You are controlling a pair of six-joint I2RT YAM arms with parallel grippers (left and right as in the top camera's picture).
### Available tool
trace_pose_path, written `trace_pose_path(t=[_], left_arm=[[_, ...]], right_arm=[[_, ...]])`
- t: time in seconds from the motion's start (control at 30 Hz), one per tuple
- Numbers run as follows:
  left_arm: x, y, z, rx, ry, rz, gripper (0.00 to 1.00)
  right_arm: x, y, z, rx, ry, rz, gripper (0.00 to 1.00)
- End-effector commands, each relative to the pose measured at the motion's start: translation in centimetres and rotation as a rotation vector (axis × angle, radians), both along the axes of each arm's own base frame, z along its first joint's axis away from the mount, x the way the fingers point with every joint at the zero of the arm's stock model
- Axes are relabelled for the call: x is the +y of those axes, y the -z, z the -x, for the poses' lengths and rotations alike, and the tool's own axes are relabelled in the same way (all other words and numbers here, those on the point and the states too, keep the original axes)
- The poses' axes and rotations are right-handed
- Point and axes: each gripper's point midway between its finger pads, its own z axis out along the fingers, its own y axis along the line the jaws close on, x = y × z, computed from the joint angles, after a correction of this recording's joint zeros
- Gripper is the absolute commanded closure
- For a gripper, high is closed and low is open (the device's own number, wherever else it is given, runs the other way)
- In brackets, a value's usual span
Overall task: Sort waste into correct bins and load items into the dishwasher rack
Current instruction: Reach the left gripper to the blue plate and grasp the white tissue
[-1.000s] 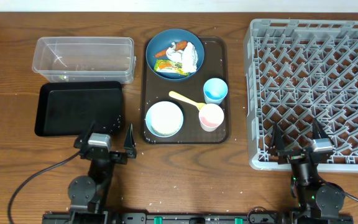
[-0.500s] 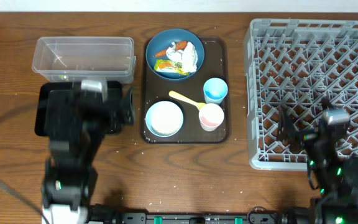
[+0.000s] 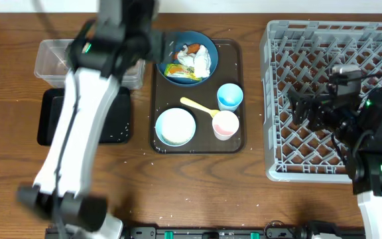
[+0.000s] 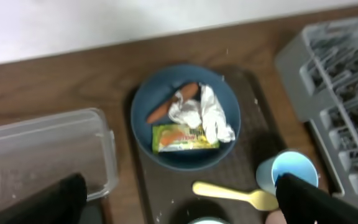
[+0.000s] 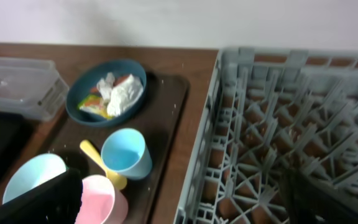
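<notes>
Nothing is sorted or loaded yet, so you have the whole job ahead of you. The crumpled tissue (image 4: 204,115), the printed wrapper (image 4: 184,137) and the carrot piece (image 4: 166,107) all lie in the dark-blue bowl (image 4: 185,158) at the far end of the brown tray (image 3: 204,136). The white bowl (image 3: 175,126), light-blue cup (image 3: 230,96), pink cup (image 3: 225,124) and yellow spoon (image 3: 197,105) also sit on that tray. The rack (image 3: 377,40) on your right holds none of them. The clear tub (image 4: 36,149) looks empty. The black tray (image 3: 118,109) carries only a few white specks (image 3: 113,139), which may be rice.

Your left hand (image 4: 178,186) hangs above the bowl's left side, its fingers spread wide with nothing between them. Your right hand (image 5: 179,186) is above the rack, facing the tray, also wide open and empty.

A second ago both arms were folded low at the near edge of the table. Since then the left arm has risen and reached out across the tub towards the bowl, and the right arm has lifted over the rack. The dishes and the waste have not moved. My guess is that the first step is to pick waste from the bowl with the left hand.
</notes>
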Motion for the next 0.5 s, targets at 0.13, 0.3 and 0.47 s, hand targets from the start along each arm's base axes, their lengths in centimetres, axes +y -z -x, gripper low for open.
trace_pose_path(t=[0.13, 0.3, 0.47], left_arm=[[-6.1, 3.8, -4.5, 0.045, 0.083, -0.042, 0.01], [-9.2, 8.1, -6.1, 0.086, 0.140, -0.025, 0.01], [-10.3, 13.6, -8.7, 0.168, 0.007, 0.064, 0.01]], right_arm=[[0.9, 1.6, 0.0, 0.092, -0.050, -0.044, 0.01], [1.0, 2.6, 0.4, 0.139, -0.055, -0.051, 0.01], [1.0, 2.7, 0.4, 0.145, -0.055, -0.052, 0.01]])
